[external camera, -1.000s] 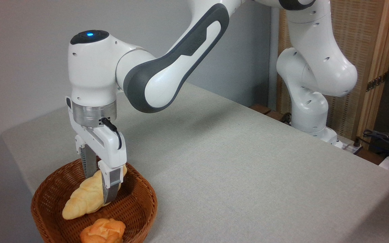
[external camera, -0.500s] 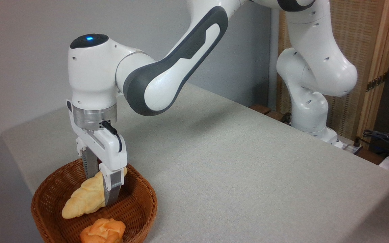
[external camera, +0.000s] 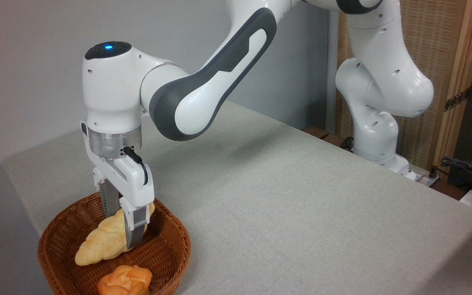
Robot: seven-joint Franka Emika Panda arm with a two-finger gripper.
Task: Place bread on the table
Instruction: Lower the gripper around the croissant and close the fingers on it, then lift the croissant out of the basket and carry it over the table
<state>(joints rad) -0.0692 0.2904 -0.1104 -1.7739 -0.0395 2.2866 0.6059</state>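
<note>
Since 1 s ago, pincer (external camera: pixel 123 223) slightly higher, fingers open around bread (external camera: pixel 105 241) inside basket (external camera: pixel 166 250).

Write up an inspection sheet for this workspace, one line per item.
Surface: table under plain grey-beige cloth.
Job's things: bread lies tilted inside the wicker basket, not yet on the table.
Clutter: small orange bun at the basket's front.
End effector: end effector points down, fingers either side of the bread; firm grip not confirmed.
Cables: short black lead at the wrist; loose cables off the right edge.
Surroundings: grey wall, woven screen behind the arm's base.
</note>
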